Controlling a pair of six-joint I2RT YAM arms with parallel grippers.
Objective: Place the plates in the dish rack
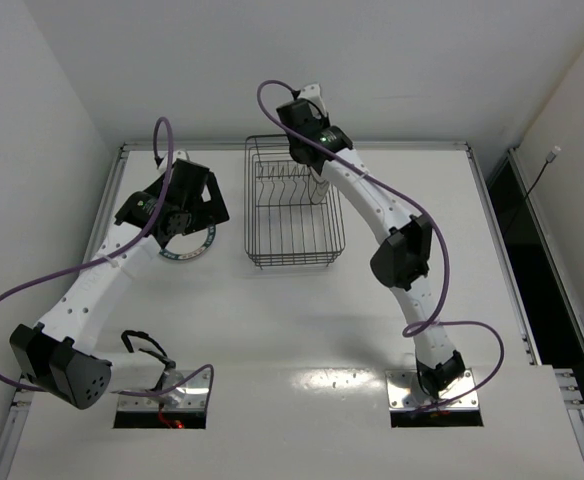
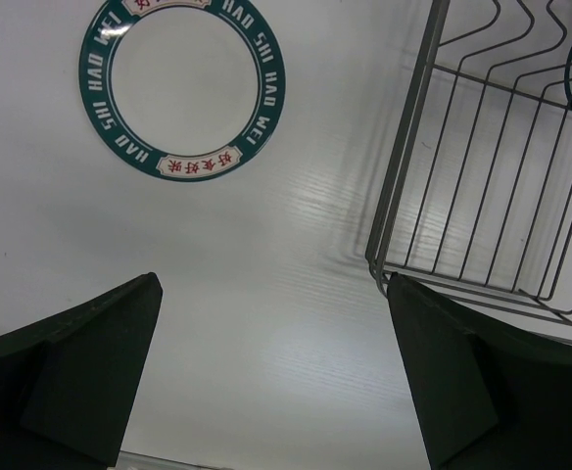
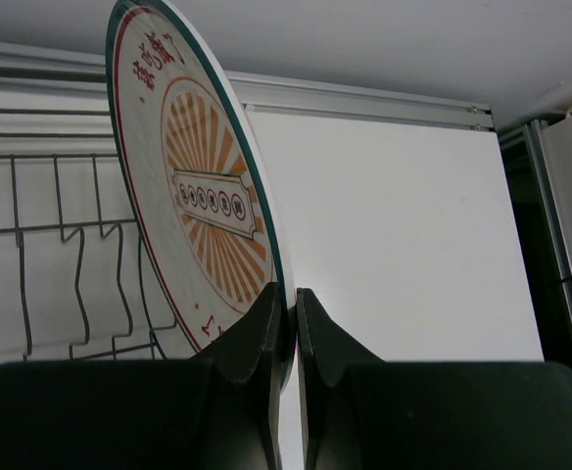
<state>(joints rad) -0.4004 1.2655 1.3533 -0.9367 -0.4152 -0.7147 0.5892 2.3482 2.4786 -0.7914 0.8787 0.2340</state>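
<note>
Right wrist shows the right tool (image 3: 286, 299) pinching the orange sunburst plate (image 3: 203, 196) by its rim, upright at the dish rack (image 1: 272, 225) by the tabletop's (image 1: 302, 330) far edge. The left tool (image 2: 274, 284) gapes wide near the teal-rimmed plate (image 2: 182, 88), which lies flat left of the rack.

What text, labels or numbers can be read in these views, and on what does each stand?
"HAO SHI HAO WEI": white capitals running round the rim of the teal-rimmed plate, left wrist view.
Red Chinese characters in the white panels on that same rim: too small to read.
Red Chinese characters near the rim and dark ones in the centre banner of the sunburst plate, right wrist view: too blurred to read.
Nothing else legible in any view.
</note>
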